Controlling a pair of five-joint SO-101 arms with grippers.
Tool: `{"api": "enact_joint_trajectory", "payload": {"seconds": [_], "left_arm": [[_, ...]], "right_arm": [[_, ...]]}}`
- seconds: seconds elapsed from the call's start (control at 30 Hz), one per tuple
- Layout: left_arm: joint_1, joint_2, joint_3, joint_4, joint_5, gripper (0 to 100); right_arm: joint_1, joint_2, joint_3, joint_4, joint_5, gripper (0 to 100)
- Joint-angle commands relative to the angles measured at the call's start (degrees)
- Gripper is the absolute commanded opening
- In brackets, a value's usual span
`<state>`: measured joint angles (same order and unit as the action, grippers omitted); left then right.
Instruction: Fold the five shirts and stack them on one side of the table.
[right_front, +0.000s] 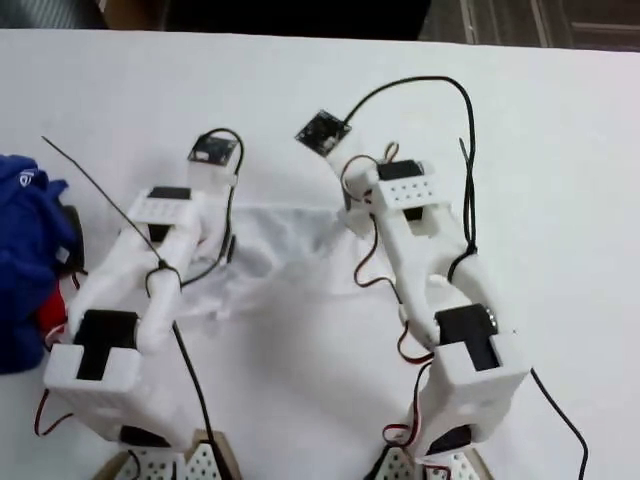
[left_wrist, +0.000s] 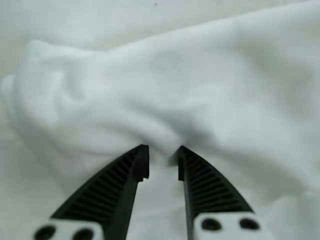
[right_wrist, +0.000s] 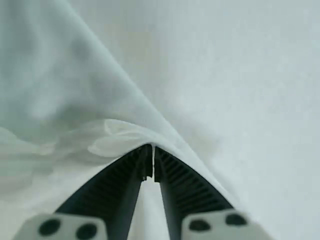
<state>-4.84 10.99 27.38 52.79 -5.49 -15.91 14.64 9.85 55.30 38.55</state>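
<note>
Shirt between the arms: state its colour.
The shirt is white, clearest in the left wrist view.

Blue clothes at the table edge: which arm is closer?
Left. The left arm sits just beside the blue clothes; the right arm is on the far side of the white shirt, well away.

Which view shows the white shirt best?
The high view: the white shirt lies spread on the table, mostly visible. The left wrist view shows bunched folds; the right wrist view, one edge at the right end effector.

high: overhead, facing down | wrists: close on shared white shirt (right_front: 285, 235)
</note>
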Motion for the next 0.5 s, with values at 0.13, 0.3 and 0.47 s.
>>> {"api": "enact_joint_trajectory", "payload": {"seconds": [0.13,0.3,0.47], "left_arm": [[-0.6,-0.2,0.1,-1.8,0.4,11],[-0.6,-0.2,0.1,-1.8,0.4,11],[-0.4,-0.2,0.1,-1.8,0.4,11]], "right_arm": [[4.8,-1.1,-2.4,5.2,-0.4,2.1],[10.1,-9.5,-2.9,14.5,4.7,2.1],[15.9,-17.7,-2.1,21.5,6.0,2.1]]}}
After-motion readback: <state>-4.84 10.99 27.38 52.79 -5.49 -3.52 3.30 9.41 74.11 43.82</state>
